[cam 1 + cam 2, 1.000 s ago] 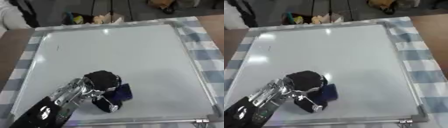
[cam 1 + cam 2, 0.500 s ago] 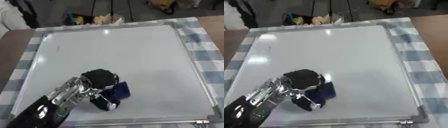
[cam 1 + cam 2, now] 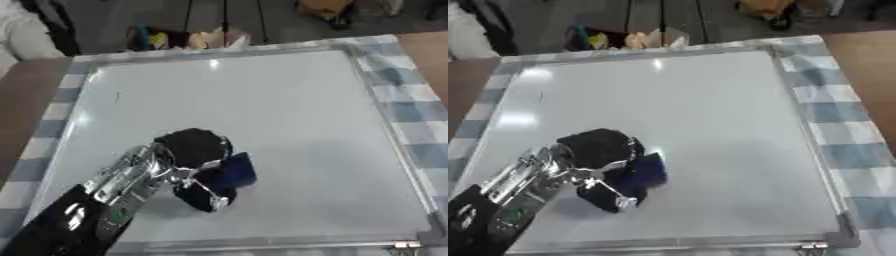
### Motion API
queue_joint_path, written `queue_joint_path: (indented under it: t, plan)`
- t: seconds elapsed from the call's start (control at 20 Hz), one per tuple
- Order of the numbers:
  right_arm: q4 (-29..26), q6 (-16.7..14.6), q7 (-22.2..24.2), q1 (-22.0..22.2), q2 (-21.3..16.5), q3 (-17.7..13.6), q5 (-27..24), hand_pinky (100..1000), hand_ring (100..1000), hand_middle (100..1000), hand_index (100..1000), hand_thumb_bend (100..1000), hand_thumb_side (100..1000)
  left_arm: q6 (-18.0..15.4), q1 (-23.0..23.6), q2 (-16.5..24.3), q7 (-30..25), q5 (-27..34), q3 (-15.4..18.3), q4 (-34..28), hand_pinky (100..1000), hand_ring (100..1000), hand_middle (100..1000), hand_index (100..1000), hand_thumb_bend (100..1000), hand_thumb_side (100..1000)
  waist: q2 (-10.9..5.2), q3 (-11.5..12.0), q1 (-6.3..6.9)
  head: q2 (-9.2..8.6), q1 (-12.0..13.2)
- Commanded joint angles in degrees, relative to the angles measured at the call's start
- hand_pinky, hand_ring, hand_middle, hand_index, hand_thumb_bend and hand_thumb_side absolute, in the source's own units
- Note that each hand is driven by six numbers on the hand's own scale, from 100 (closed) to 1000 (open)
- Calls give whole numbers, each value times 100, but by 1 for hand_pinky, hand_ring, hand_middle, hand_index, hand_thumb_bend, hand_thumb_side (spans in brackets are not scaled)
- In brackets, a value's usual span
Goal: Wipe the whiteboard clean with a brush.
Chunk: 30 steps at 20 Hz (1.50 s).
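Whiteboard (image 3: 289, 115) lay on the checked cloth (image 3: 420, 120); my left hand (image 3: 197, 150) curled round the dark blue brush (image 3: 234, 171), held just above the board and mostly hidden by fingers. One faint mark (image 3: 117, 96) near the far-left edge.

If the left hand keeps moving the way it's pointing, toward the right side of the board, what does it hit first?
Nothing on the way: bare whiteboard lies ahead of the left hand and its dark blue brush, then probably the board's right frame.
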Motion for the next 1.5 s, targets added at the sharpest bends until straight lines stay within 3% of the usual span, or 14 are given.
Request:
queue_joint_path:
  t: [0.05,0.7,1.5]
  plan:
    - [-85,22,-3,-27,-102,-33,38,763,808,729,857,100,974,68,-137,177,-3,64,144,-154,542,579,476,323,100,462,-83,-7,-36,-64,13]
    - [-85,23,7,-40,-90,-21,58,764,808,728,858,100,976,224,-218,468,37,153,322,-214,538,571,466,319,100,459,-59,-43,-20,-164,36]
    - [-85,-6,4,-137,65,77,283,765,809,726,858,100,978,788,-201,1258,485,432,1110,-48,533,554,454,306,100,465,123,-264,-37,-483,183]
